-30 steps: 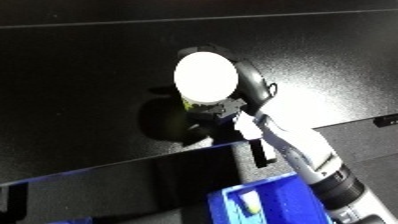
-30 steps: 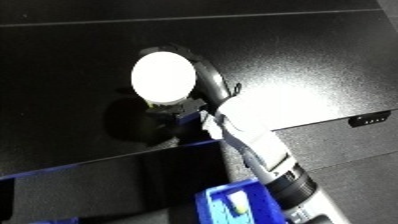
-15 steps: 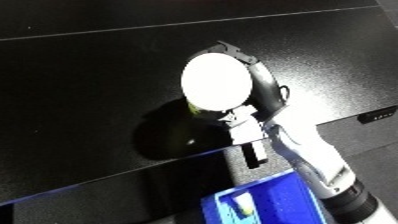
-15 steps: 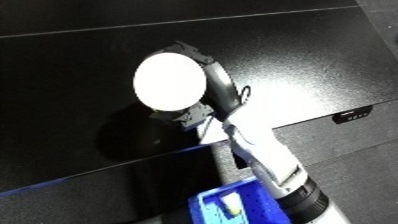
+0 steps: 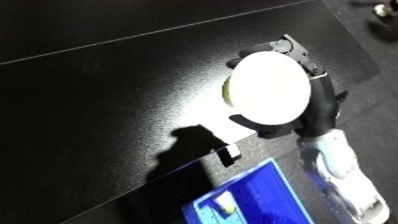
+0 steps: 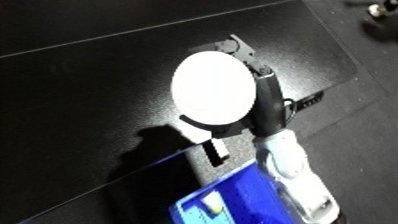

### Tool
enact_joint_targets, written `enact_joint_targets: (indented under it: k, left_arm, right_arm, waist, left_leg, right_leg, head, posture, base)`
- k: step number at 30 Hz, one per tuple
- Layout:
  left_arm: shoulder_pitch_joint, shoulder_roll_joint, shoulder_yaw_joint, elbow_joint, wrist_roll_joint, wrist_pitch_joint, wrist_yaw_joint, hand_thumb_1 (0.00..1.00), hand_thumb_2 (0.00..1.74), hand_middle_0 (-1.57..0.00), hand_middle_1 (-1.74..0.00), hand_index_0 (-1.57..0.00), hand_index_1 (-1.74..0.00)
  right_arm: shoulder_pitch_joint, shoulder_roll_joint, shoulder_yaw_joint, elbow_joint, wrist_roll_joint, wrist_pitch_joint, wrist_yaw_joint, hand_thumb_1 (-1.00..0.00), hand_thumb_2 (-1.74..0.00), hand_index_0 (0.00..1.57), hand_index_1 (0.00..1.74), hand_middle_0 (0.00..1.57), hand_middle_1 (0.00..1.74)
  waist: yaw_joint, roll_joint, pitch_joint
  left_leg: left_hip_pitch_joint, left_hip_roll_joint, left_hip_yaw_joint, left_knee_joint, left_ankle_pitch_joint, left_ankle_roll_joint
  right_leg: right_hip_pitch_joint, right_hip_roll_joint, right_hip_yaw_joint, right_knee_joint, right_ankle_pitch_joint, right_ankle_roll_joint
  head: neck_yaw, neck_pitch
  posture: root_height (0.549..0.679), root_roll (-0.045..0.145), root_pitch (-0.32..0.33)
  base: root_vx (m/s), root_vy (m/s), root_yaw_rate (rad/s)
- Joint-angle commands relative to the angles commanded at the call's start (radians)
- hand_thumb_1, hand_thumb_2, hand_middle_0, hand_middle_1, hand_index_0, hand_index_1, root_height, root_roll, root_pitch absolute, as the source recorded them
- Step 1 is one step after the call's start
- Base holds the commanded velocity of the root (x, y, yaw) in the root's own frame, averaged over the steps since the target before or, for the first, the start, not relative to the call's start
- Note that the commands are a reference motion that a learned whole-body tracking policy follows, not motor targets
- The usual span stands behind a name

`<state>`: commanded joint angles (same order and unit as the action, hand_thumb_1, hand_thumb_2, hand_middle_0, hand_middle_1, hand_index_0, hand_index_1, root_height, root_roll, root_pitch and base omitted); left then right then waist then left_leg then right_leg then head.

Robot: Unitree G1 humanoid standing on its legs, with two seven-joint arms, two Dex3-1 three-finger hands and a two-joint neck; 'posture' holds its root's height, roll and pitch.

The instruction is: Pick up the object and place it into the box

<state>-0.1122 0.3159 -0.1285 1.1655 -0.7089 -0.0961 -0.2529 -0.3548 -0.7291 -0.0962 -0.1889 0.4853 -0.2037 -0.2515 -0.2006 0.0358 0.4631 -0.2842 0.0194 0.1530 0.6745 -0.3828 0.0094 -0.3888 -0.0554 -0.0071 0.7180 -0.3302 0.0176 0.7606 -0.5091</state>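
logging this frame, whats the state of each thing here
white round object: lifted above the black table, held in the right hand
right hand: shut on the white round object
blue bin: at the lower edge, near the table's edge, only partly in view
left hand: not in view

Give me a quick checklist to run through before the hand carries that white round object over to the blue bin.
1. Right hand curled round the white round object: ok.
2. Object lifted off the black table: ok, going by its shadow apart below.
3. Blue bin in view, near the lower edge: ok.
4. Bin interior free: cannot tell, mostly out of frame.
5. Left hand clear of the path: cannot tell, not in view.
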Motion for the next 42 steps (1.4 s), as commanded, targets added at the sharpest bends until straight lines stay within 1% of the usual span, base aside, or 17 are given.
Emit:
enact_joint_targets:
  k: [2,4,6,7,9,11,14,17,21,24,26,29,30,32,35,39,42]
  left_arm:
    - [0.006,-0.01,0.007,0.006,-0.013,-0.01,-0.007,0.0,0.0,0.0,0.0,0.0,0.0]
    - [0.015,-0.019,0.014,0.011,-0.029,-0.023,-0.014,0.0,0.0,0.0,0.0,0.0,0.0]
    - [0.024,-0.026,0.024,0.016,-0.045,-0.034,-0.024,0.0,0.0,0.0,0.0,0.0,0.0]
    - [0.028,-0.03,0.029,0.019,-0.052,-0.04,-0.029,0.0,0.0,0.0,0.0,0.0,0.0]
    - [0.035,-0.034,0.039,0.024,-0.06,-0.048,-0.04,0.0,0.0,0.0,0.0,0.0,0.0]
    - [0.041,-0.035,0.046,0.028,-0.067,-0.053,-0.048,0.0,0.0,0.0,0.0,0.0,0.0]
    - [0.043,-0.032,0.054,0.032,-0.075,-0.052,-0.054,0.0,0.0,0.0,0.0,0.0,0.0]
    - [0.04,-0.032,0.059,0.031,-0.079,-0.048,-0.055,0.0,0.0,0.0,0.0,0.0,0.0]
    - [0.036,-0.037,0.057,0.028,-0.087,-0.04,-0.051,0.0,0.0,0.0,0.0,0.0,0.0]
    - [0.029,-0.04,0.054,0.027,-0.094,-0.03,-0.045,0.0,0.0,0.0,0.0,0.0,0.0]
    - [0.022,-0.04,0.053,0.025,-0.093,-0.023,-0.041,0.0,0.0,0.0,0.0,0.0,0.0]
    - [0.016,-0.035,0.048,0.013,-0.101,-0.009,-0.032,0.0,0.0,0.0,0.0,0.0,0.0]
    - [0.016,-0.032,0.044,0.008,-0.102,-0.005,-0.031,0.0,0.0,0.0,0.0,0.0,0.0]
    - [0.016,-0.029,0.032,0.002,-0.095,0.002,-0.029,0.0,0.0,0.0,0.0,0.0,0.0]
    - [0.017,-0.023,0.007,0.003,-0.069,0.012,-0.031,0.0,0.0,0.0,0.0,0.0,0.0]
    - [0.017,-0.016,-0.019,0.016,-0.039,0.024,-0.041,0.0,0.0,0.0,0.0,0.0,0.0]
    - [0.013,-0.013,-0.035,0.022,-0.025,0.033,-0.047,0.0,0.0,0.0,0.0,0.0,0.0]
  right_arm:
    - [0.057,-0.002,-0.05,-0.005,-0.031,-0.038,-0.036,-0.7,-1.22,1.1,1.22,1.1,1.22]
    - [0.125,-0.003,-0.106,0.004,-0.032,-0.077,-0.063,-0.7,-1.22,1.1,1.22,1.1,1.22]
    - [0.201,0.004,-0.165,0.031,-0.012,-0.121,-0.081,-0.7,-1.22,1.1,1.22,1.1,1.22]
    - [0.24,0.011,-0.194,0.051,0.013,-0.149,-0.081,-0.7,-1.22,1.1,1.22,1.1,1.22]
    - [0.304,0.029,-0.246,0.101,0.047,-0.199,-0.08,-0.7,-1.22,1.1,1.22,1.1,1.22]
    - [0.352,0.041,-0.286,0.157,0.062,-0.243,-0.083,-0.7,-1.22,1.1,1.22,1.1,1.22]
    - [0.398,0.044,-0.324,0.246,0.036,-0.278,-0.113,-0.7,-1.22,1.1,1.22,1.1,1.22]
    - [0.423,0.033,-0.333,0.323,0.026,-0.282,-0.11,-0.7,-1.22,1.1,1.22,1.1,1.22]
    - [0.433,0.028,-0.313,0.398,0.064,-0.268,-0.041,-0.7,-1.22,1.1,1.22,1.1,1.22]
    - [0.432,0.037,-0.272,0.453,0.102,-0.242,0.04,-0.7,-1.22,1.1,1.22,1.1,1.22]
    - [0.424,0.045,-0.226,0.496,0.134,-0.199,0.133,-0.7,-1.22,1.1,1.22,1.1,1.22]
    - [0.402,0.047,-0.135,0.582,0.177,-0.099,0.308,-0.7,-1.22,1.1,1.22,1.1,1.22]
    - [0.393,0.043,-0.102,0.62,0.189,-0.066,0.356,-0.7,-1.22,1.1,1.22,1.1,1.22]
    - [0.372,0.033,-0.046,0.704,0.209,-0.013,0.416,-0.7,-1.22,1.1,1.22,1.1,1.22]
    - [0.331,0.02,0.013,0.838,0.217,0.036,0.462,-0.7,-1.22,1.1,1.22,1.1,1.22]
    - [0.261,0.024,0.053,1.015,0.238,0.067,0.525,-0.5,-0.87,0.79,0.87,0.79,0.87]
    - [0.218,0.037,0.08,1.121,0.224,0.064,0.563,-0.35,-0.61,0.55,0.61,0.55,0.61]
  waist:
    - [-0.029,0.008,0.002]
    - [-0.057,0.016,0.005]
    - [-0.083,0.023,0.007]
    - [-0.096,0.027,0.007]
    - [-0.119,0.034,0.009]
    - [-0.135,0.04,0.01]
    - [-0.154,0.047,0.013]
    - [-0.169,0.054,0.017]
    - [-0.182,0.066,0.02]
    - [-0.186,0.074,0.022]
    - [-0.184,0.076,0.022]
    - [-0.171,0.078,0.019]
    - [-0.164,0.079,0.017]
    - [-0.145,0.08,0.011]
    - [-0.11,0.087,0.002]
    - [-0.069,0.102,-0.008]
    - [-0.049,0.112,-0.015]
  left_leg:
    - [0.015,0.0,0.016,-0.007,-0.006,0.0023]
    - [0.033,-0.001,0.03,-0.015,-0.012,0.0069]
    - [0.052,-0.003,0.043,-0.024,-0.018,0.0125]
    - [0.062,-0.005,0.049,-0.03,-0.021,0.0155]
    - [0.076,-0.007,0.057,-0.039,-0.024,0.0196]
    - [0.086,-0.01,0.063,-0.048,-0.026,0.0225]
    - [0.096,-0.015,0.069,-0.057,-0.028,0.0267]
    - [0.1,-0.023,0.071,-0.06,-0.03,0.0318]
    - [0.103,-0.034,0.072,-0.064,-0.031,0.0368]
    - [0.104,-0.04,0.071,-0.066,-0.03,0.0388]
    - [0.101,-0.043,0.069,-0.066,-0.03,0.0387]
    - [0.094,-0.046,0.06,-0.062,-0.029,0.0384]
    - [0.091,-0.047,0.055,-0.06,-0.03,0.0386]
    - [0.086,-0.048,0.046,-0.055,-0.031,0.0384]
    - [0.079,-0.054,0.027,-0.053,-0.029,0.0368]
    - [0.078,-0.064,0.006,-0.057,-0.021,0.034]
    - [0.077,-0.072,-0.007,-0.058,-0.015,0.0309]
  right_leg:
    - [0.002,0.0082,0.014,-0.003,-0.001,0.0014]
    - [0.005,0.0172,0.03,-0.006,-0.002,0.0032]
    - [0.007,0.0263,0.045,-0.01,-0.003,0.0061]
    - [0.008,0.0306,0.052,-0.013,-0.002,0.0076]
    - [0.009,0.0379,0.063,-0.02,0.0,0.011]
    - [0.009,0.0441,0.072,-0.029,0.004,0.0139]
    - [0.009,0.0549,0.086,-0.045,0.012,0.0176]
    - [0.006,0.0671,0.099,-0.059,0.023,0.0179]
    - [0.004,0.079,0.114,-0.076,0.035,0.0181]
    - [0.004,0.0828,0.121,-0.087,0.042,0.0195]
    - [0.004,0.0831,0.123,-0.092,0.045,0.0197]
    - [0.004,0.0817,0.124,-0.1,0.047,0.0174]
    - [0.005,0.0804,0.123,-0.102,0.048,0.0159]
    - [0.008,0.0768,0.12,-0.105,0.048,0.0128]
    - [0.017,0.0691,0.113,-0.107,0.048,0.0092]
    - [0.03,0.0568,0.103,-0.108,0.046,0.0076]
    - [0.035,0.0489,0.095,-0.104,0.043,0.0068]
  head:
    - [0.029,-0.002]
    - [0.045,-0.003]
    - [0.056,-0.007]
    - [0.066,-0.008]
    - [0.08,-0.009]
    - [0.096,-0.004]
    - [0.131,-0.001]
    - [0.163,-0.033]
    - [0.187,-0.087]
    - [0.194,-0.114]
    - [0.211,-0.126]
    - [0.254,-0.143]
    - [0.279,-0.151]
    - [0.315,-0.158]
    - [0.384,-0.172]
    - [0.443,-0.194]
    - [0.47,-0.205]
  posture:
    - [0.642,0.063,-0.009]
    - [0.642,0.064,-0.011]
    - [0.642,0.065,-0.012]
    - [0.642,0.065,-0.011]
    - [0.643,0.065,-0.009]
    - [0.643,0.064,-0.006]
    - [0.645,0.063,-0.001]
    - [0.645,0.063,0.003]
    - [0.646,0.062,0.007]
    - [0.647,0.062,0.009]
    - [0.647,0.062,0.01]
    - [0.648,0.062,0.013]
    - [0.648,0.062,0.013]
    - [0.648,0.061,0.012]
    - [0.649,0.06,0.009]
    - [0.65,0.061,0.002]
    - [0.65,0.063,-0.002]
  base:
    - [0.023,0.139,-0.348]
    - [0.054,0.138,-0.353]
    - [0.061,0.131,-0.348]
    - [0.056,0.119,-0.328]
    - [0.035,0.094,-0.277]
    - [0.019,0.059,-0.228]
    - [0.01,0.037,-0.187]
    - [0.014,0.035,-0.14]
    - [0.022,0.031,-0.119]
    - [0.016,0.021,-0.116]
    - [-0.005,-0.004,-0.055]
    - [-0.027,-0.038,0.052]
    - [-0.043,-0.073,0.151]
    - [-0.043,-0.094,0.191]
    - [-0.03,-0.099,0.231]
    - [-0.007,-0.057,0.202]
    - [0.003,-0.032,0.158]
